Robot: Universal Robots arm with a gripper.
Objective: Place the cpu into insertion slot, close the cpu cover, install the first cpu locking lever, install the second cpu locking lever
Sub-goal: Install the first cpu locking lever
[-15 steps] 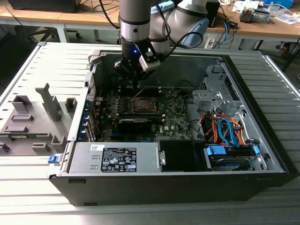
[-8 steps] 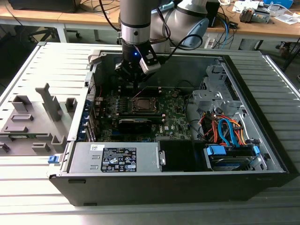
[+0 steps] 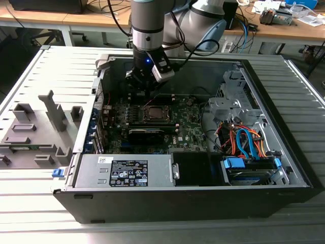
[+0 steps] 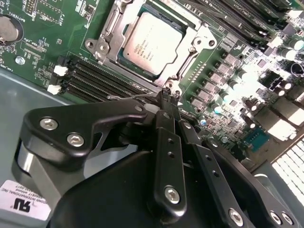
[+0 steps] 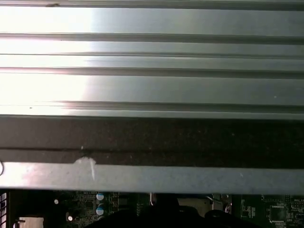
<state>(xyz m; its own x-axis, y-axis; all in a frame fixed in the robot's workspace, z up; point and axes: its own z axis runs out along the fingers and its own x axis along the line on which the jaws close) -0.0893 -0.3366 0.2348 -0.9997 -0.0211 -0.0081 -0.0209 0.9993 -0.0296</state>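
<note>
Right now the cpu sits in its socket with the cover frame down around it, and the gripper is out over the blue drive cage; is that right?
Not quite. The gripper is not over the drive cage; in the second wrist view its fingertips are at the corner of the cpu cover. The cpu does sit in the socket with the cover frame around it.

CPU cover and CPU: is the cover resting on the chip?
Touching. In the second wrist view the cpu cover lies closed around the cpu, its frame overlapping the chip's edges.

An open computer case lies on a slatted table. Its power supply sits along the case's front edge, orange and blue cables at its right end. Grey fixtures stand near the table's left edge.
</note>
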